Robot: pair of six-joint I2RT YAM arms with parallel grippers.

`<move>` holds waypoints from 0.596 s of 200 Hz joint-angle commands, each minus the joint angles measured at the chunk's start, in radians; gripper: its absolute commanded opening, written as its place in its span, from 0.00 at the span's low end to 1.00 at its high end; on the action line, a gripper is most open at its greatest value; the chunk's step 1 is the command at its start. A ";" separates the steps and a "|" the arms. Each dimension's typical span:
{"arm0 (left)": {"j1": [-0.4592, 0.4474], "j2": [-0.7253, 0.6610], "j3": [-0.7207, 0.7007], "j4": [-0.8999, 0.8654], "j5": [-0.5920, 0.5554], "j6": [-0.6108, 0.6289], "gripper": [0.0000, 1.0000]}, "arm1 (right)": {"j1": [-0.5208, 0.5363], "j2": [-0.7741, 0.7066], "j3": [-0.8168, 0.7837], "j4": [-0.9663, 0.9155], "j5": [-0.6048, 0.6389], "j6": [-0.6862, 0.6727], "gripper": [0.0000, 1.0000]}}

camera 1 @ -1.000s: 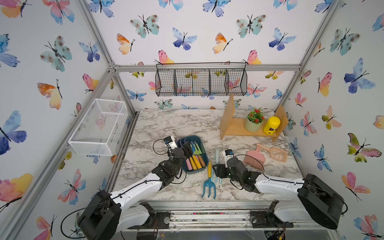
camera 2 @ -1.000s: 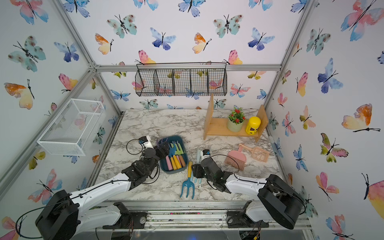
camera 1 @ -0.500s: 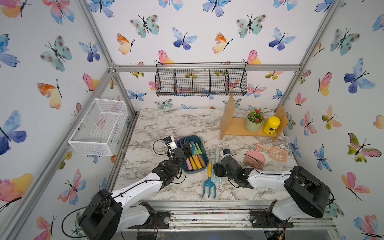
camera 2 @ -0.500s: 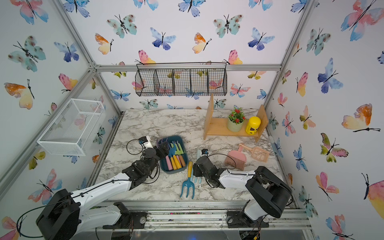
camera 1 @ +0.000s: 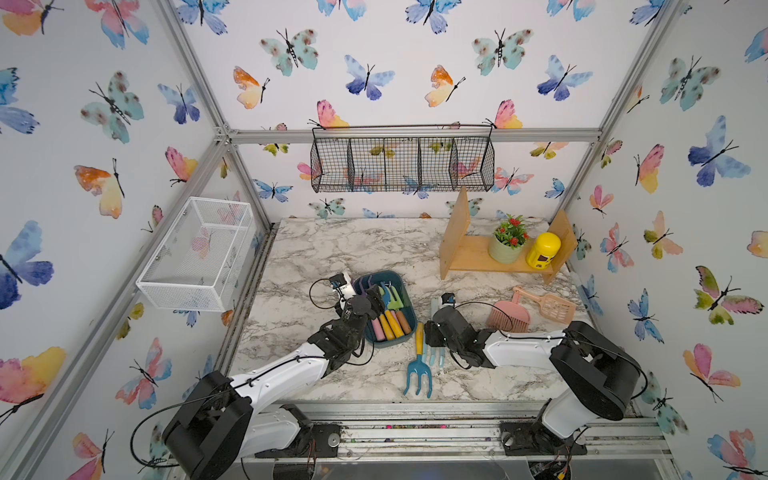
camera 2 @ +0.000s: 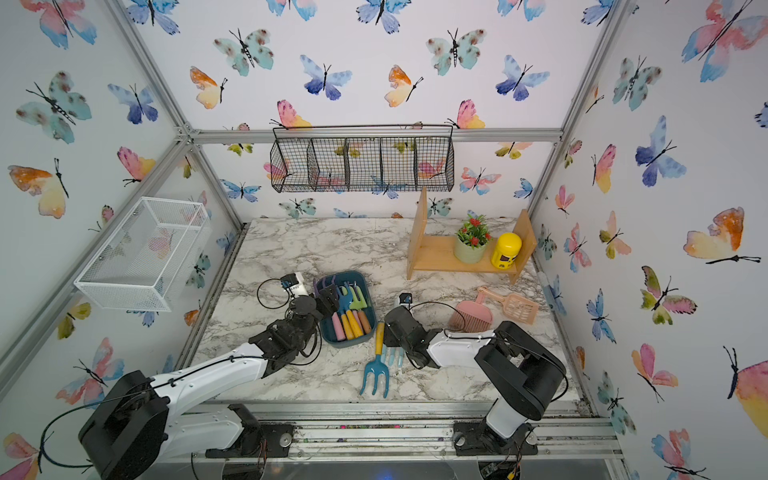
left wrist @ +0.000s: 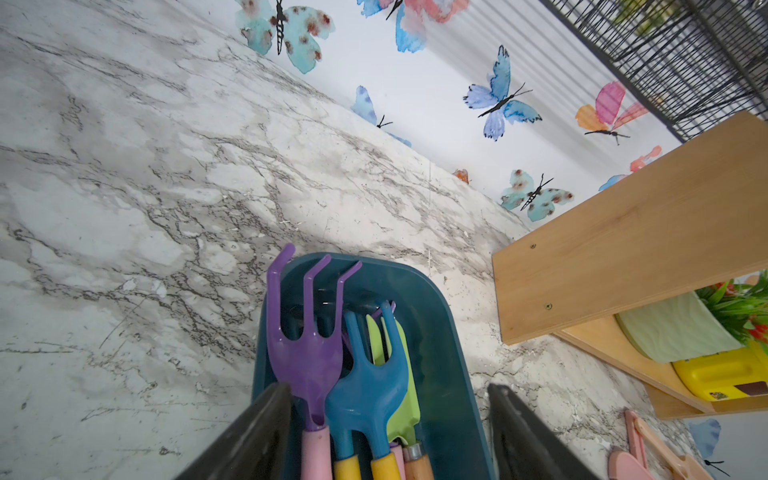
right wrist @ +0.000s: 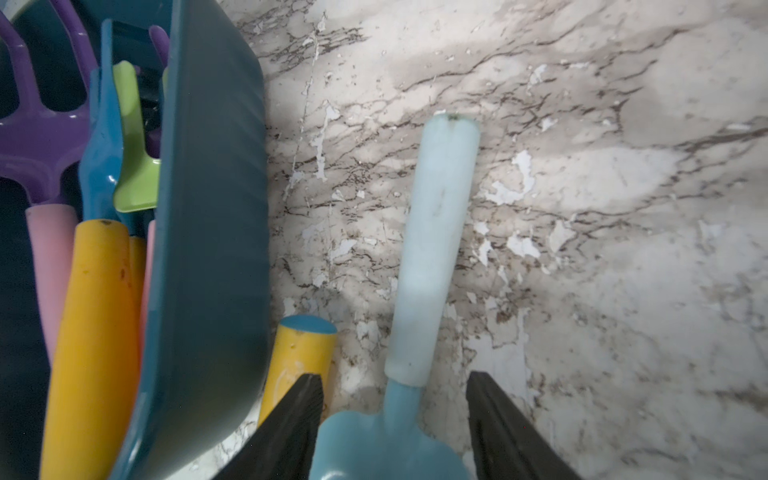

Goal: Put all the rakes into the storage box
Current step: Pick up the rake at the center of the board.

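The rake [right wrist: 436, 232], with a pale blue handle and a blue head, lies flat on the marble just right of the storage box; its tines [camera 1: 436, 359] point to the front edge. My right gripper [right wrist: 394, 378] is open and low over it, one finger on each side of the neck. The dark teal storage box [camera 1: 392, 340] [right wrist: 208, 208] holds several hand tools, among them a purple rake [left wrist: 305, 332]. My left gripper [left wrist: 386, 390] is open over the box's near end [left wrist: 436, 353], a finger at each side, and holds nothing.
A teal fork with a yellow handle [camera 1: 417, 370] lies between box and rake. A pink brush [camera 1: 509, 316] and scoop [camera 1: 548, 305] lie to the right. A wooden shelf [camera 1: 478, 253] stands at the back right. A white mesh basket [camera 1: 199, 253] and a black wire basket [camera 1: 401, 164] hang on the walls.
My right gripper has moved down and settled over the rake, and its jaws have narrowed slightly. The left arm has moved slightly.
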 commanded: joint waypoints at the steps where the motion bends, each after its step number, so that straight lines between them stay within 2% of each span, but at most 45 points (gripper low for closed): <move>1: 0.003 0.029 0.026 0.004 -0.003 0.011 0.78 | 0.006 0.038 0.028 -0.019 0.046 -0.006 0.60; 43: 0.003 0.042 0.026 0.003 0.006 0.005 0.78 | 0.006 0.140 0.095 -0.074 0.089 -0.001 0.54; 84: 0.004 0.036 0.024 0.004 0.005 0.005 0.78 | 0.007 0.182 0.122 -0.185 0.203 0.044 0.27; 119: 0.003 0.047 0.034 0.018 0.055 0.027 0.81 | 0.007 0.136 0.088 -0.196 0.231 0.079 0.17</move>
